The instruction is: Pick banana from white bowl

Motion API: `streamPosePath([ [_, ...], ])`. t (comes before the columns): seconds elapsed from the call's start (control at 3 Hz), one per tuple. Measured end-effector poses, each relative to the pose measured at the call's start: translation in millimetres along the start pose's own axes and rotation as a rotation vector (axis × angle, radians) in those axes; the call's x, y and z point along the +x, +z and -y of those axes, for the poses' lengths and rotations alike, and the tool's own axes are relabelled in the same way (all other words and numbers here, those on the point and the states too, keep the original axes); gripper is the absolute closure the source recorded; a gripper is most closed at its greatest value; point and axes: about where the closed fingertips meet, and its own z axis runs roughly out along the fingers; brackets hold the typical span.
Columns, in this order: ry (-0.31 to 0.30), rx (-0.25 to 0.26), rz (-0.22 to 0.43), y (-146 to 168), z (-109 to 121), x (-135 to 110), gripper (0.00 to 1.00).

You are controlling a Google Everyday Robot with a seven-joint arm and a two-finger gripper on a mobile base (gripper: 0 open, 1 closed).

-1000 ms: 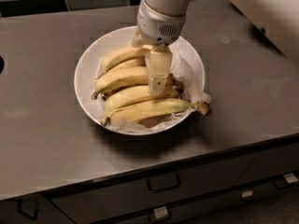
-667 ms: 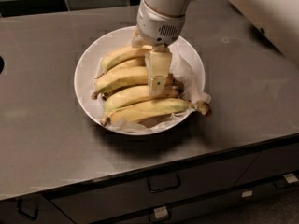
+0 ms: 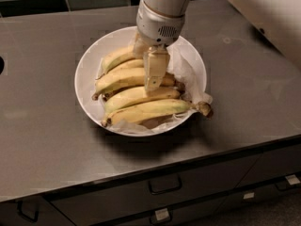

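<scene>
Hardly anything has moved: the gripper (image 3: 153,81) stays low over the middle banana (image 3: 117,80) in the white bowl (image 3: 87,86), grip impossible to judge, so the lift looks not yet begun.

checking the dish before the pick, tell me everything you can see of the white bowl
The wide, shallow, round white bowl sits upright on the grey metal counter. Crinkled white paper lines it, spilling over the right rim. Five yellow bananas lie inside. The robot's gripper is down among them at its middle.
</scene>
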Motion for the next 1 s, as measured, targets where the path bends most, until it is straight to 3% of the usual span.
streamPosePath([
  [0.67, -0.005, -0.004, -0.008, -0.5, 0.6, -2.8, 0.32],
  [1.0, -0.001, -0.013, -0.005, 2.3, 1.4, -0.2, 0.41],
])
